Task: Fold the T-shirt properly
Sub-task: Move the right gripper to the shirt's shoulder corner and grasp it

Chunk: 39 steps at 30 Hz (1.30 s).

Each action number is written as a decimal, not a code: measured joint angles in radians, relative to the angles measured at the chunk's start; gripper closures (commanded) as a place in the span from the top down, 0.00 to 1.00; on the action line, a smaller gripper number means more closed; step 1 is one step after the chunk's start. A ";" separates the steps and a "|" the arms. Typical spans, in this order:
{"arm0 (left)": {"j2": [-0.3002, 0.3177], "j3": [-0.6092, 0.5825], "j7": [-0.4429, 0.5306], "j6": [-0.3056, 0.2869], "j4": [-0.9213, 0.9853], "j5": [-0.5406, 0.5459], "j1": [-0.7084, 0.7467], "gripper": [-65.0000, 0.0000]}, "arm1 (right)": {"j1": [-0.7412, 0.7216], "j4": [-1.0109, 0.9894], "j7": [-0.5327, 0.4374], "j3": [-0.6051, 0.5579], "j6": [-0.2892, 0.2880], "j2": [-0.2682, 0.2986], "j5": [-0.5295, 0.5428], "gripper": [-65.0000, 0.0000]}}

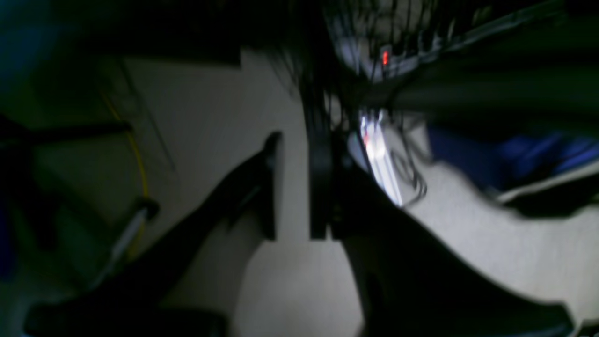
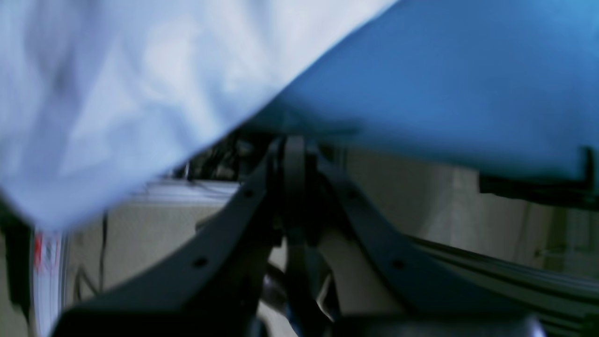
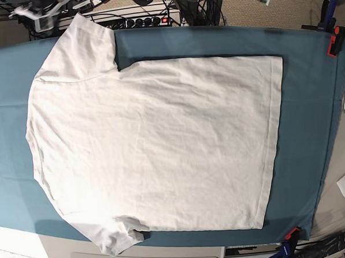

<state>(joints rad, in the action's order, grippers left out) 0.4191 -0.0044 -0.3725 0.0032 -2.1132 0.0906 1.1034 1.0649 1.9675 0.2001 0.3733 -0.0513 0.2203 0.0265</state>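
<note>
One wrinkled white T-shirt [image 3: 156,147], unfolded.

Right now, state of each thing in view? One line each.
T-shirt: spread flat on the teal cloth, unfolded, lightly wrinkled, one sleeve hanging past the near edge.
Teal cloth: laid over the table, clamped at the corners.
Left hand: slightly open, holding nothing.
Right hand: shut, holding nothing.
</note>
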 measured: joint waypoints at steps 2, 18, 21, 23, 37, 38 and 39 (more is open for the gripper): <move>-0.001 0.000 0.011 -0.001 -0.101 0.000 0.010 0.18 | -0.003 0.080 0.023 0.070 0.003 -0.022 0.096 0.00; -0.001 -0.001 -0.032 -0.116 -0.227 -0.003 -0.016 0.18 | -0.198 0.204 0.411 0.431 -0.150 -0.367 1.122 0.00; 0.004 -0.001 -0.032 -0.117 -0.227 -0.003 -0.030 0.18 | -0.195 0.179 0.413 0.431 -0.159 -0.363 1.159 0.00; 0.011 -0.001 -0.050 -0.117 -0.227 -0.003 -0.039 0.18 | -0.195 0.136 0.428 0.432 -0.203 -0.360 1.212 0.00; 0.012 -0.001 -0.076 -0.161 -0.227 -0.005 -0.040 0.18 | -0.219 -0.071 0.644 0.431 -0.632 -0.053 1.434 0.00; 0.011 -0.001 -0.079 -0.162 -0.227 -0.003 -0.039 0.18 | -0.235 -0.076 0.649 0.431 -0.630 -0.031 1.432 0.00; 0.010 -0.001 -0.081 -0.163 -0.227 -0.004 -0.040 0.18 | -0.250 -0.079 0.652 0.431 -0.630 -0.017 1.434 0.00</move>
<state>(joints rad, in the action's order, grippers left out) 0.4294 -0.0051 -0.4534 -0.1596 -2.3402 0.0864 1.0634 0.8150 1.8881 0.8524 0.8043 -0.6815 0.2035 1.4601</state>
